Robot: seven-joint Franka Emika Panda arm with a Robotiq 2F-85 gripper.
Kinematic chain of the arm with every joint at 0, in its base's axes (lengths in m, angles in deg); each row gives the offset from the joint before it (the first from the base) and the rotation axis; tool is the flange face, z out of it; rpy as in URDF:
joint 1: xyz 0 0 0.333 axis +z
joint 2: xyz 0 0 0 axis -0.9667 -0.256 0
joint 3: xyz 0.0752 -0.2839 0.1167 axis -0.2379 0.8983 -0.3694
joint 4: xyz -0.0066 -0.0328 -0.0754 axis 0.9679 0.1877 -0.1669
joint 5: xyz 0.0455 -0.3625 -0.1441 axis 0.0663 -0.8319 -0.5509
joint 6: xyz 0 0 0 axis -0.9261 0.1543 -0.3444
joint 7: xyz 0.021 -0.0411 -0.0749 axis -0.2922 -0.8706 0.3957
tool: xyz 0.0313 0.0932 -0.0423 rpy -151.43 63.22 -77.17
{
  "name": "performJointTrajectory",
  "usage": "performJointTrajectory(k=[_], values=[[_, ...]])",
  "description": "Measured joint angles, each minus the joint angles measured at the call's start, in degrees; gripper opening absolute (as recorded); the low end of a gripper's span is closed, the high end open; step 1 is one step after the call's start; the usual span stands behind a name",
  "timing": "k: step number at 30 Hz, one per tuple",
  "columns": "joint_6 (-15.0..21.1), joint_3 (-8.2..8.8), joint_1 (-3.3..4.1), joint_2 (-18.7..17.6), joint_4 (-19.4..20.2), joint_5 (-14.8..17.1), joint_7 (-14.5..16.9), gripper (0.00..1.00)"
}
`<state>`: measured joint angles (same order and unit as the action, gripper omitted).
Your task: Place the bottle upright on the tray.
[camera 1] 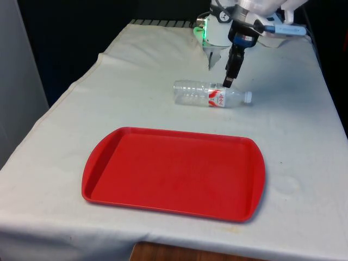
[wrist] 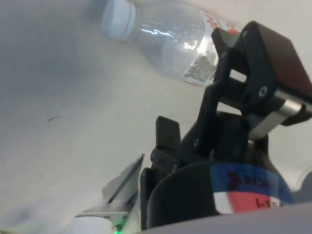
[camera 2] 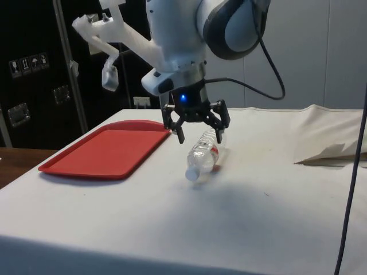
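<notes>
Currently the bottle [camera 1: 212, 95] lies on its side on the white-clothed desk [camera 1: 304, 141], beyond the far long edge of the red tray [camera 1: 174, 173] and clear of it. The bottle is clear plastic with a white cap [camera 1: 248, 97] and a red-and-white label [camera 1: 217, 98] near the neck. In the front view the cap points toward the front view's right; the base points toward the front view's left. The bottle does not touch the tray.

The gripper [camera 1: 229, 82] hangs directly above the bottle, over the label end near the neck. In the side view the gripper [camera 2: 198, 134] has its two black fingers [camera 2: 179, 130] spread apart, one on each side of the bottle [camera 2: 203, 154], with the fingertips just above the bottle's upper surface. No contact between the fingers and the bottle is visible. In the wrist view one finger [wrist: 258, 73] lies across the labelled section of the bottle [wrist: 175, 41], and the cap [wrist: 117, 19] lies beyond the fingertips.

The tray rests flat on the desk, nearer the front edge of the desk than the bottle. Its raised rim runs all round, and its surface carries nothing. The white cloth beyond the bottle, away from the tray, shows folds.
</notes>
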<state>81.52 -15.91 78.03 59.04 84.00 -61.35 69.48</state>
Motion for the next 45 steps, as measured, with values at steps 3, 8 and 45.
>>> performJointTrajectory(k=[3, 8, 45], values=[[0.0, -0.23, 0.17, 0.0, 0.2, -2.9, -3.0, 1.00], [-0.1, -0.57, 0.29, 0.0, 0.6, -5.7, -6.0, 1.00], [-9.6, -5.44, 1.03, -4.0, -2.7, -21.6, -21.4, 1.00]])
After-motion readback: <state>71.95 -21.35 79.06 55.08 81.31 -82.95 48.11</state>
